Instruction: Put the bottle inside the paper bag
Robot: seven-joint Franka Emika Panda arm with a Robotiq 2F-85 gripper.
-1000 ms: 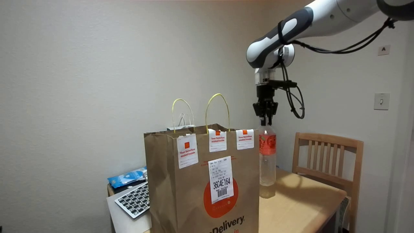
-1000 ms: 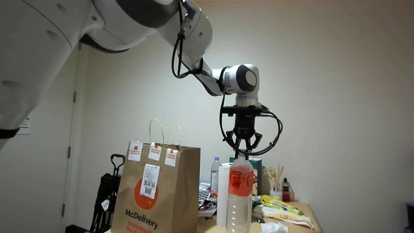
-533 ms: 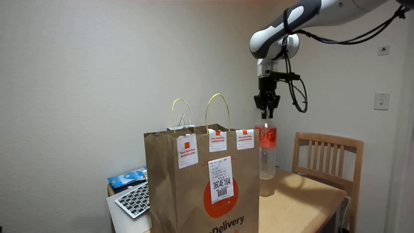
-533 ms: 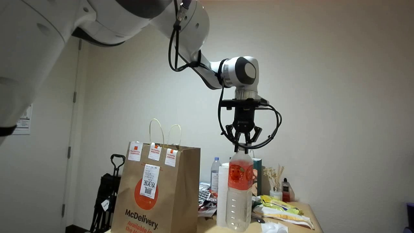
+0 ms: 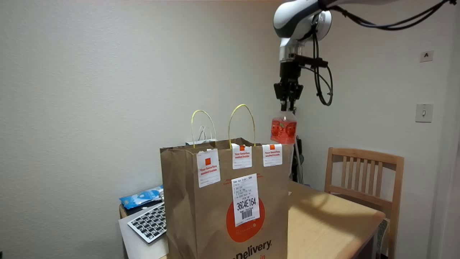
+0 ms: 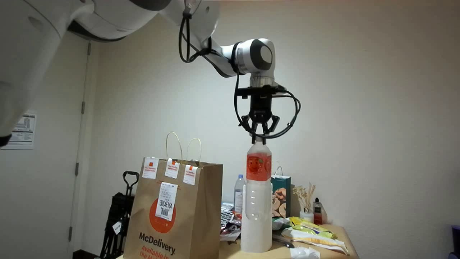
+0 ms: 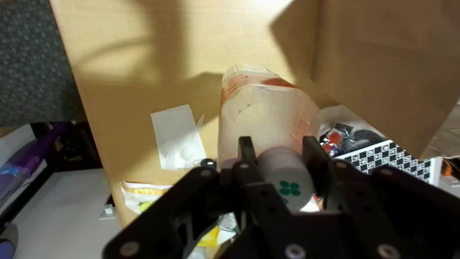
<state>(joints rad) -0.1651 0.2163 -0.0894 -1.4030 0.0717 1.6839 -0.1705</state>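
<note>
The clear bottle with a red-orange label [image 6: 258, 167] hangs upright below my gripper [image 6: 258, 141], which is shut on its neck just under the white cap. It is lifted off the table, with its base below the bag's rim. In an exterior view the bottle [image 5: 284, 129] is behind the right rear of the bag, which hides its lower part. The tall brown paper bag [image 6: 179, 208] stands open-topped, handles up, to the left of the bottle. In the wrist view the bottle [image 7: 266, 108] is between the fingers and the bag [image 7: 388, 72] is at the right.
A white paper roll [image 6: 257, 237] stands behind the bottle. Another clear bottle [image 6: 239, 194], a green bag [image 6: 282, 198], a reed diffuser [image 6: 306, 212] and wrappers [image 6: 312, 230] are farther back. A keyboard [image 5: 149, 221] lies beside the paper bag. A wooden chair [image 5: 363, 180] stands beyond the table [image 5: 330, 223].
My gripper has risen with the bottle, lifting it well above the table, and shifted a little left toward the bag in both exterior views. The bag has not moved.
</note>
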